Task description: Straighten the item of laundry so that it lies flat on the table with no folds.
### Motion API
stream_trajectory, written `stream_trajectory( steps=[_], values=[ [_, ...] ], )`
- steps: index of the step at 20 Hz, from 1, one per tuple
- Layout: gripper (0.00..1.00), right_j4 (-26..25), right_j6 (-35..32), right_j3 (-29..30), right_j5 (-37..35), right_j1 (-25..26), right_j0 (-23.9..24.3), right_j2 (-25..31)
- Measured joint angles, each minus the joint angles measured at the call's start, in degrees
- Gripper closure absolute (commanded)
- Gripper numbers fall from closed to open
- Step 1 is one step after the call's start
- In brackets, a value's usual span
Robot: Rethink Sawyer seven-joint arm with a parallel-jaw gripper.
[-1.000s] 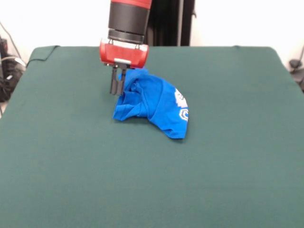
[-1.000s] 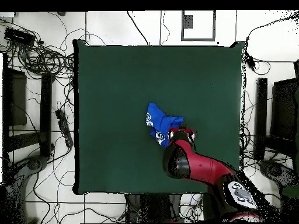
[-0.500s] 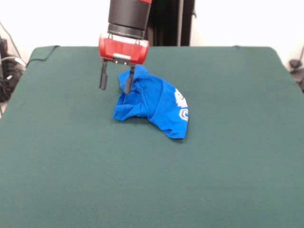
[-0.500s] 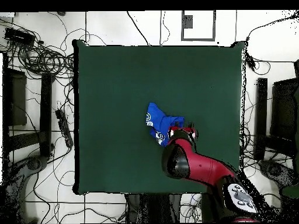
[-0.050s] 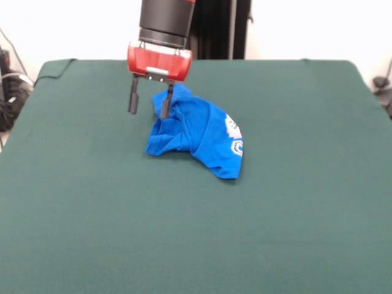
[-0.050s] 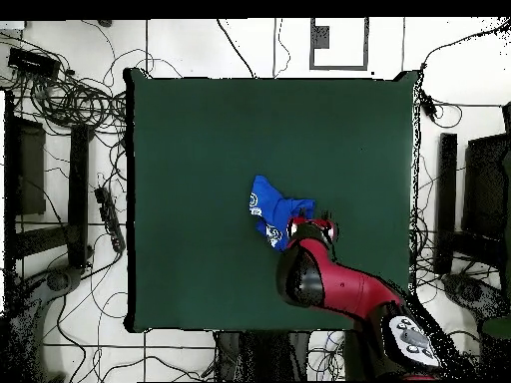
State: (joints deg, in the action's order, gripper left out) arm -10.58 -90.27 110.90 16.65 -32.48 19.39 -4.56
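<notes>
The item of laundry (image 5: 199, 133), bright blue with white marks on its right edge, lies bunched and folded near the middle of the green table (image 5: 92, 202). My gripper (image 5: 149, 105) hangs open just above the garment's upper left corner, holding nothing; its right finger (image 5: 165, 105) stands in front of the cloth's raised edge and its left finger (image 5: 133, 101) is over bare table. In the overhead view the item of laundry (image 6: 271, 212) shows as a small crumpled patch, with the red arm covering its lower right end and the gripper (image 6: 311, 225) mostly hidden beneath.
Cables (image 6: 75, 100) and dark equipment (image 6: 25, 165) lie on the floor around the table. A fold of the green cover turns up at the table's back left corner (image 5: 58, 66).
A second ago the gripper was shut at the garment's upper left edge. It then opened, let the cloth go and rose a little. Nothing has moved in the last half second.
</notes>
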Motion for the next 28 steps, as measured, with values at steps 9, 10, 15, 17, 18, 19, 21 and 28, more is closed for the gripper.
stream_trajectory(
  steps=[9, 10, 15, 17, 18, 19, 21, 28],
  values=[
    [0.00, -0.76, 0.00, 0.15, -0.08, -1.11, 1.87, 0.59],
    [0.00, -0.93, 0.00, 0.15, -0.15, -1.28, 2.22, 0.72],
    [0.00, -3.47, 0.00, 0.15, -3.42, -3.85, 8.53, 2.74],
    [0.00, -4.24, 0.00, 0.15, -6.03, -4.78, 11.33, 2.96],
    [0.00, -4.37, 0.00, 0.15, -6.82, -4.96, 12.00, 2.94],
    [0.00, -4.42, 0.00, 0.15, -7.36, -5.07, 12.44, 2.95],
    [0.00, -4.49, 0.00, 0.15, -9.20, -5.52, 13.55, 2.95],
    [0.00, -4.50, 0.00, 0.16, -9.97, -5.67, 13.46, 3.05]
  ],
)
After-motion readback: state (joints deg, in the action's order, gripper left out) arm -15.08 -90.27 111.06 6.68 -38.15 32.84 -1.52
